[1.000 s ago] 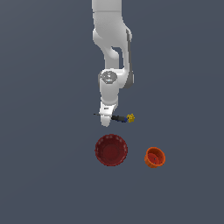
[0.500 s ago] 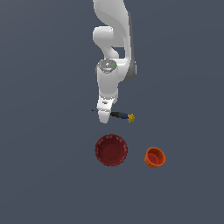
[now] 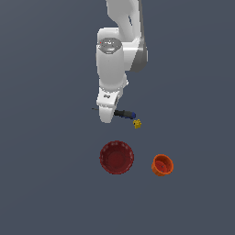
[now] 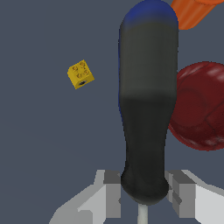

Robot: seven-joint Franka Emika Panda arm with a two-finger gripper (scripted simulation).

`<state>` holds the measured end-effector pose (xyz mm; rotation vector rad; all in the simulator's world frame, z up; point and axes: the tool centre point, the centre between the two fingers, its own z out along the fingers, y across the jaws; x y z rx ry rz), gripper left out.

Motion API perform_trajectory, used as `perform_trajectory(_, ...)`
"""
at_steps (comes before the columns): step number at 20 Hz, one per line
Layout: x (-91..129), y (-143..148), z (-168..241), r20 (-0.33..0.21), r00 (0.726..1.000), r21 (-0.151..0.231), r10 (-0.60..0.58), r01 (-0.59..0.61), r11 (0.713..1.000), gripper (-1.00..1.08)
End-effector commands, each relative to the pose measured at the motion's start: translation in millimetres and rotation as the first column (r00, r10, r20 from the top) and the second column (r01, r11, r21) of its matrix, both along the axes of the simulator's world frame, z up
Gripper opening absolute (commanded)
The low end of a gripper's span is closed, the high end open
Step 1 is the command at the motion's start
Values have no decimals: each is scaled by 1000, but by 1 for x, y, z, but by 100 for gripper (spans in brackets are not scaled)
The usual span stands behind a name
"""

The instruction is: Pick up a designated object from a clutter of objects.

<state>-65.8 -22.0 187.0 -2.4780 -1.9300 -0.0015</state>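
Note:
The screwdriver (image 3: 125,114), with a dark blue-and-black handle and a thin grey shaft, is held level in my gripper (image 3: 106,114), slightly above the floor. In the wrist view its handle (image 4: 148,109) fills the middle, and my gripper (image 4: 144,197) is shut on it near the shaft end, one finger (image 4: 113,192) on each side. The tiny yellow block (image 3: 137,123) lies just beside the handle's blue end and shows in the wrist view (image 4: 80,74). The dark red ribbed bowl (image 3: 117,157) and the orange cup (image 3: 162,165) stand nearer the camera.
The white arm (image 3: 112,59) reaches down from the top of the exterior view. In the wrist view the red bowl (image 4: 201,107) and the orange cup (image 4: 192,11) lie beyond the screwdriver. The floor (image 3: 46,160) is plain dark grey.
The arm has risen a little with the screwdriver in its grip. The yellow block, bowl and cup have not moved.

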Motion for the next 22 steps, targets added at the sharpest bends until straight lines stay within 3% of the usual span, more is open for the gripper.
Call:
perform_trajectory(1,7,-1,23,0,1000,0,0,0,1000,-100)
perform_trajectory(13,43,-9,127,0,1000,-1,0,0,1000,-100)
perform_trajectory(22,61,-13,169,0,1000,-1,-1,1,1000,-100)
